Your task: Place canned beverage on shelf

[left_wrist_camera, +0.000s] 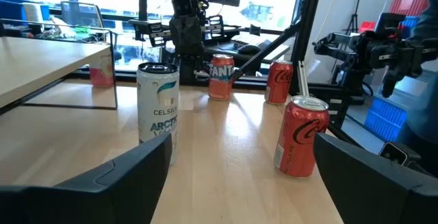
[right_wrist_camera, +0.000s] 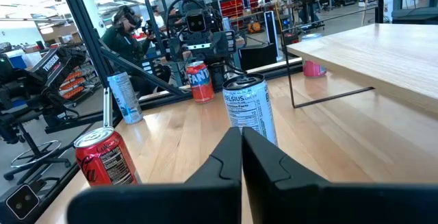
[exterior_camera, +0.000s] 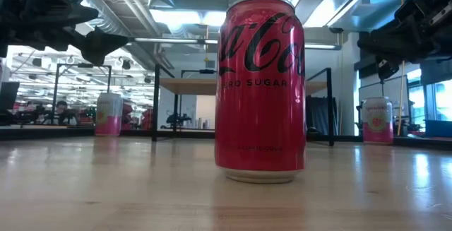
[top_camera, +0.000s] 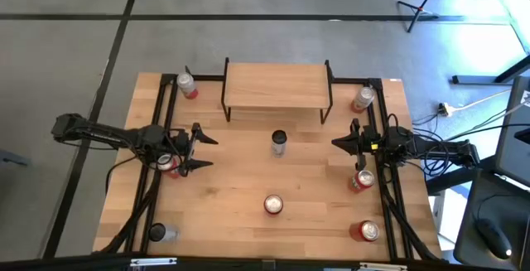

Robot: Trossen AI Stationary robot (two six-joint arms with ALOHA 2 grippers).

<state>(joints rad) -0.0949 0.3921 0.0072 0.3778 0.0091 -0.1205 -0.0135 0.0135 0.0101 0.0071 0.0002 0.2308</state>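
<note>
The shelf stands at the far side of the counter, with no can on its top. The Celsius can stands just in front; a low approach could tip it. The left pincer is wide open, holding nothing. The right pincer is closed, empty.

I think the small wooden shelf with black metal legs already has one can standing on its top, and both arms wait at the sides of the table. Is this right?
Not quite: the light wooden top of the small wooden shelf with black metal legs is bare in the high view. The nearest can, a dark-topped one, stands on the table before it. Both arms do wait at the sides.
</note>
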